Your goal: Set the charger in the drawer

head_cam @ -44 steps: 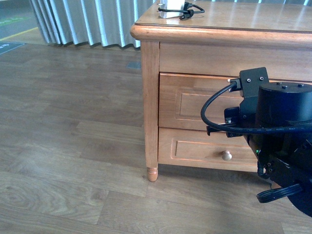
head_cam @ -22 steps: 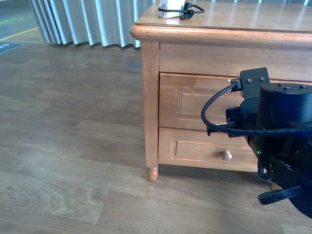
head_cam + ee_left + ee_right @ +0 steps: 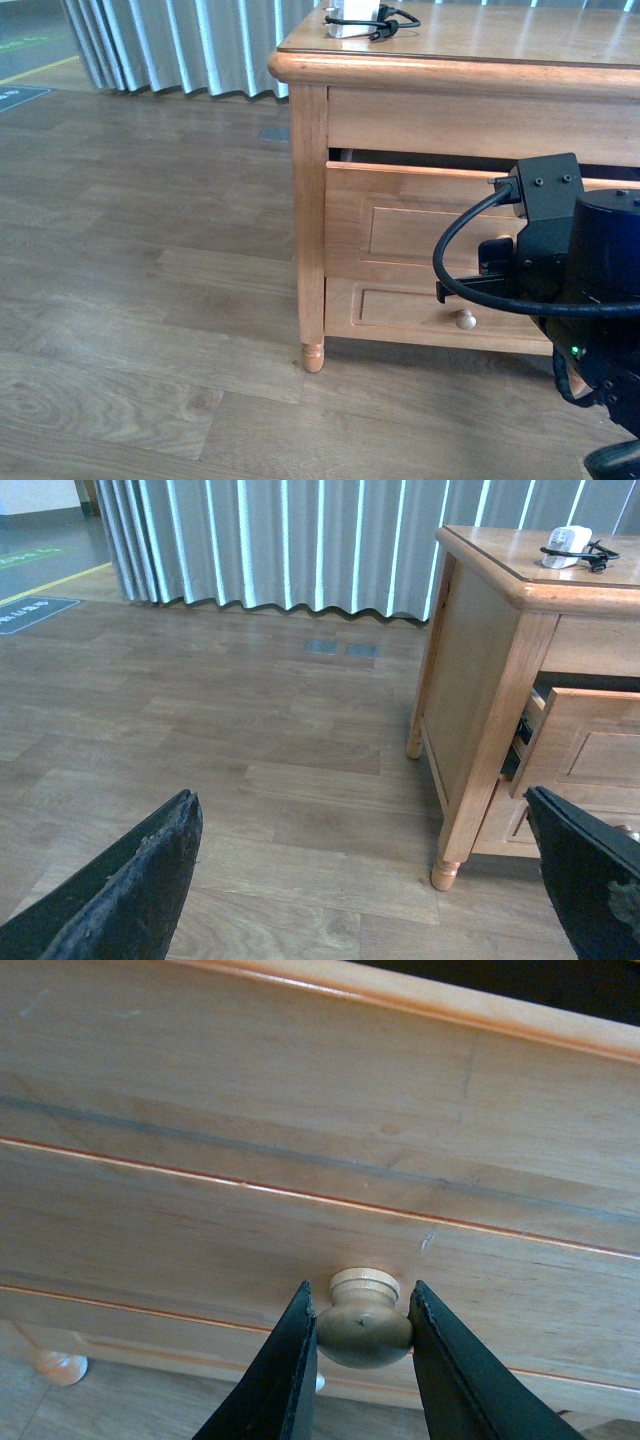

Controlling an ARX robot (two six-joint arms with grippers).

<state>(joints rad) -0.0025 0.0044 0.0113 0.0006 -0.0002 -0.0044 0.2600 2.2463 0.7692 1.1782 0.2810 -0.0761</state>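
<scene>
On the cabinet top [image 3: 500,35] lies the charger [image 3: 352,20], above the part-open drawer [image 3: 420,210] whose knob [image 3: 365,1335] the right pincer [image 3: 362,1305] clamps, left pincer [image 3: 358,798] gaping empty; risk: round knob could slip free under a skewed pull.

Glossy honey wood drawer [image 3: 400,232], matt pale wooden knob [image 3: 364,1325]

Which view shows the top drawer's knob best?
Right wrist view: the knob sits close, clamped by the right gripper. In the front view the right arm hides it; the left wrist view shows only a corner of the drawer.
</scene>
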